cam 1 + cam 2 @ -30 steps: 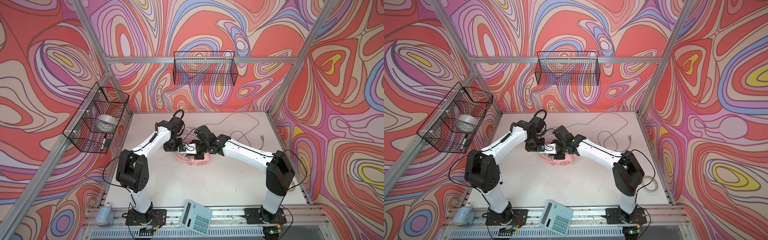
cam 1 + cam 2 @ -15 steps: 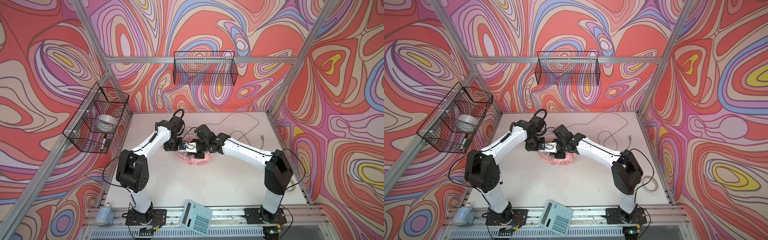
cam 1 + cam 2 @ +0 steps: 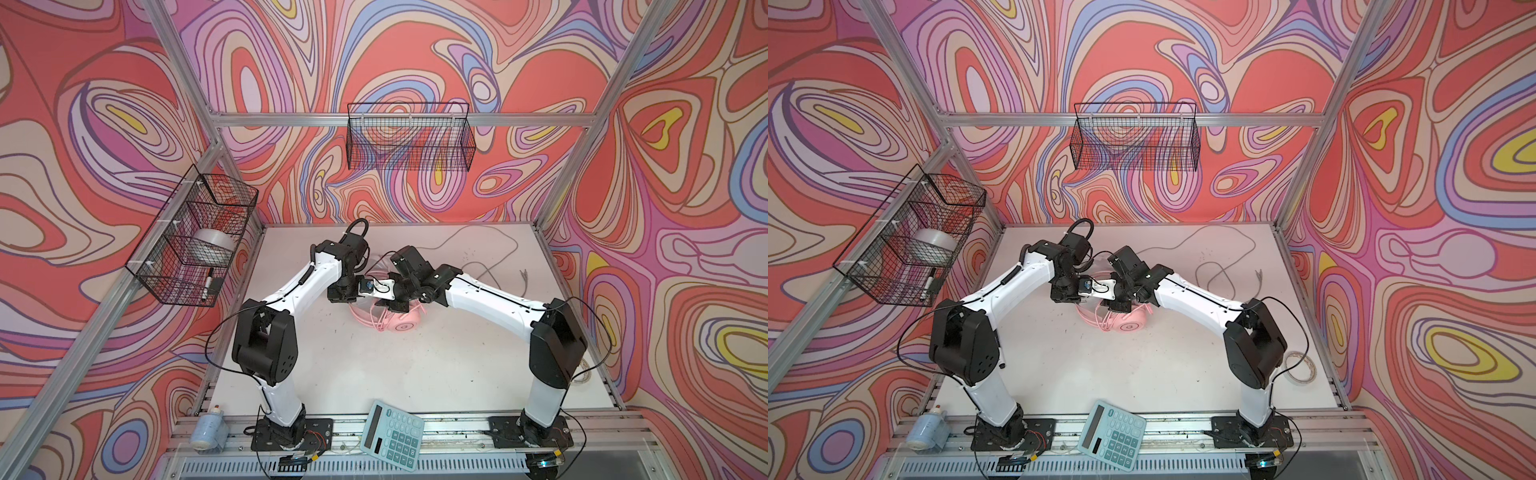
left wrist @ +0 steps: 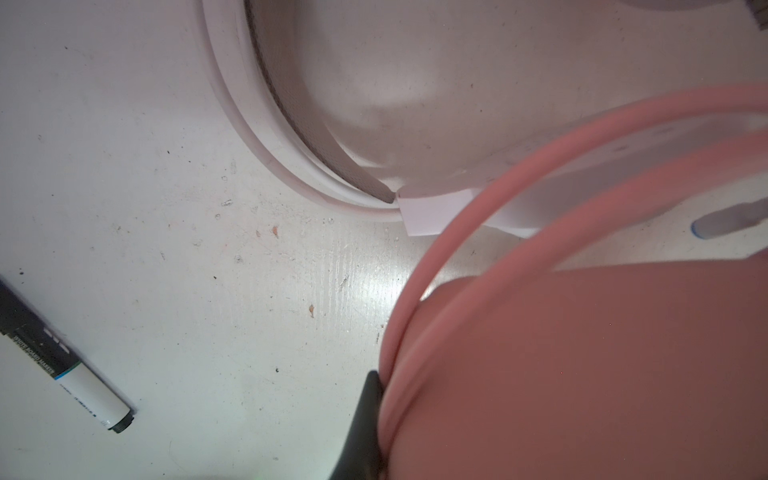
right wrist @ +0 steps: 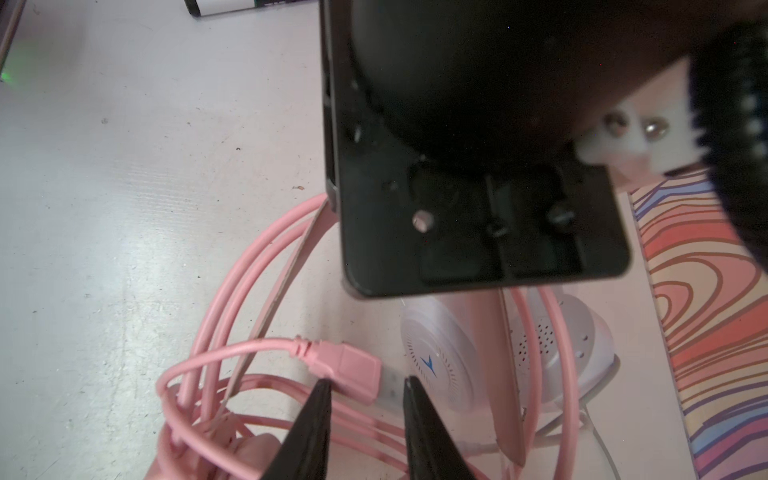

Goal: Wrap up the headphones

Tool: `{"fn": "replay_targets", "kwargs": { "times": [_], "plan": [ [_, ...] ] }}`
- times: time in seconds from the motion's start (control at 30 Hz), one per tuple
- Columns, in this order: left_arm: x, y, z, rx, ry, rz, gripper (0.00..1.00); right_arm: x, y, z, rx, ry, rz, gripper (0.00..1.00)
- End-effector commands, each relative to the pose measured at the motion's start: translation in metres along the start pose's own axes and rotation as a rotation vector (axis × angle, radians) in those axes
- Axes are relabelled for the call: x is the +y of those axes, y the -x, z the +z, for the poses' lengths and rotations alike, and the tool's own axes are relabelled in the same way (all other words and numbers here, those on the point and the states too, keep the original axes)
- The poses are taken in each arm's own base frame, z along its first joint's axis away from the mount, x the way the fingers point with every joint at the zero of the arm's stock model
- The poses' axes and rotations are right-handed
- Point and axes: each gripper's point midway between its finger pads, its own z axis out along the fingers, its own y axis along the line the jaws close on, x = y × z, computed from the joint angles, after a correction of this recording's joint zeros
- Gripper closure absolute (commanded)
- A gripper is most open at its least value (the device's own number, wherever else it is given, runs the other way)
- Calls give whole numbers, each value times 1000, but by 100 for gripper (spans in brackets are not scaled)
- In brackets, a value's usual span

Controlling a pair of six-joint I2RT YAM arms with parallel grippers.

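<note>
The pink headphones (image 3: 401, 323) (image 3: 1128, 326) lie mid-table with their cable coiled around them. My left gripper (image 3: 345, 300) comes down on them. In the left wrist view one black finger (image 4: 365, 428) presses against the pink headphones (image 4: 582, 374), and the other finger is hidden. My right gripper (image 5: 368, 384) is open, with the pink USB plug (image 5: 349, 368) lying loose at its fingertips. The white headphones (image 5: 436, 361) sit just behind, their grey-lined headband (image 4: 257, 124) beside the pink one. Their greyish cable (image 3: 478, 249) trails to the back right.
A marker (image 4: 62, 365) lies on the table near the left gripper. A blue calculator (image 3: 392, 436) and a bottle (image 3: 208, 428) sit on the front rail. A tape roll (image 3: 1300, 365) lies at the right edge. Wire baskets (image 3: 409, 141) (image 3: 191, 237) hang on the walls.
The right gripper's jaws have spread apart around the pink plug, and the right arm has shifted slightly. The left arm has stayed still, shut on the pink headphones.
</note>
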Motion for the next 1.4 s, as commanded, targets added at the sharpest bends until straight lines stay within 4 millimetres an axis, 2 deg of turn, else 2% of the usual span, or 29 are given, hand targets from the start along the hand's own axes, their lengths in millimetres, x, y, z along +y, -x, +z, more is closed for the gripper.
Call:
{"fn": "replay_targets", "kwargs": {
  "times": [0.0,0.4,0.43,0.73,1.0,1.17,1.27,1.37],
  "plan": [
    [-9,-5,-5,27,-43,8,100,-5,0,-7,-3,-25,20,67],
    [-10,-7,-1,38,-46,5,100,-12,4,-18,-40,-49,76,60],
    [-10,-7,-1,39,-46,6,100,-14,8,-26,-59,-64,74,59],
    [-9,-7,3,40,-45,2,100,-10,16,-44,-112,-79,72,58],
    [-11,-8,16,58,-38,-1,100,13,15,-66,-134,-43,-26,58],
    [-11,-7,23,60,-36,-11,100,39,14,-82,-171,5,-144,58],
    [-12,-7,27,67,-35,-17,100,56,6,-82,-151,68,-208,58],
    [-12,-6,32,69,-32,-24,100,75,-5,-73,-110,138,-263,58]
  ]
}}
